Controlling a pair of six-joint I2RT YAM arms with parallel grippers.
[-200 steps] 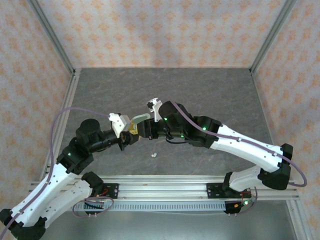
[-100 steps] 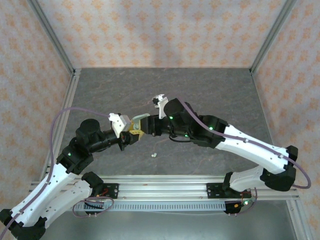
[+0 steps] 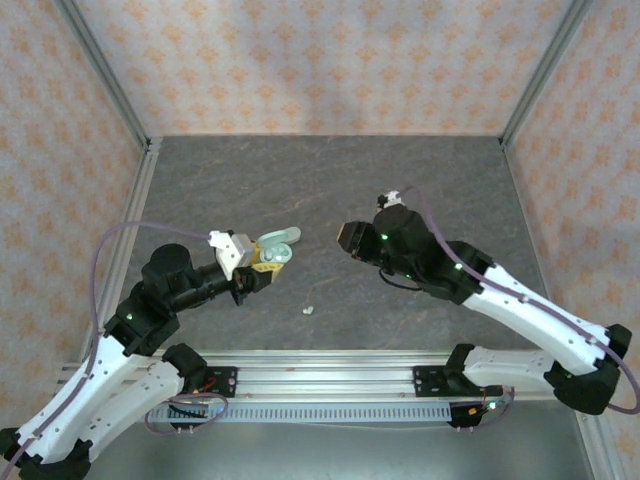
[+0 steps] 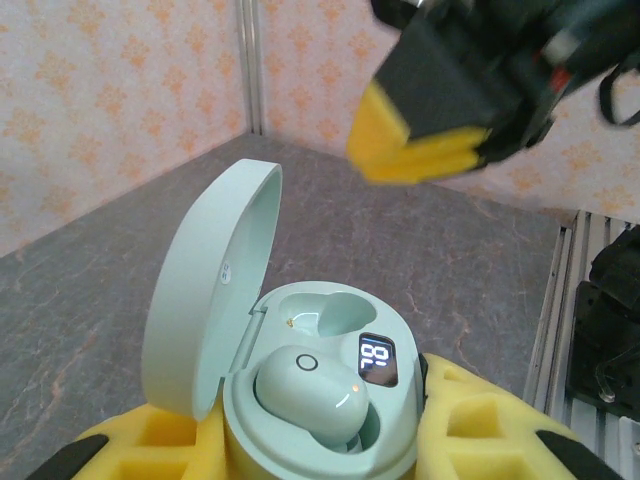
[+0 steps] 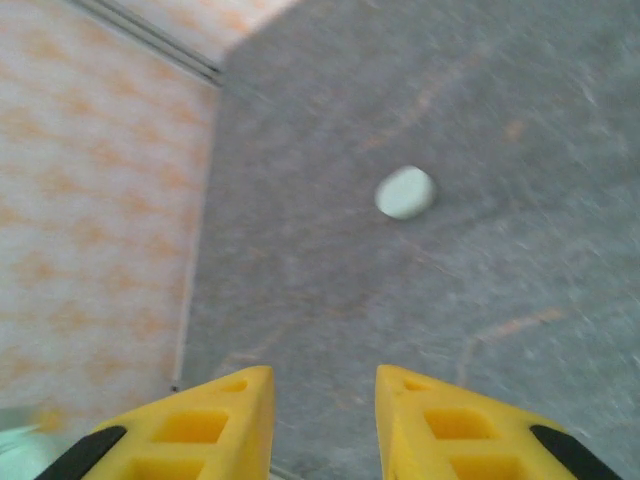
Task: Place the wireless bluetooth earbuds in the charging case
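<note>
The left claw (image 3: 265,265) grips one open case (image 4: 205,300); one earbud (image 4: 310,392) sits inside it. A second earbud (image 5: 405,192) lies loose on the surface (image 3: 400,180), ahead of the open, empty right claw (image 5: 322,400).

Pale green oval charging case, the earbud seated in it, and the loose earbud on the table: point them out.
Pale green oval charging case (image 4: 210,290), left wrist view, open lid.
Seated pale green earbud (image 4: 310,392), left wrist view, rounded top.
Loose pale earbud (image 5: 405,192), right wrist view, centre.
</note>
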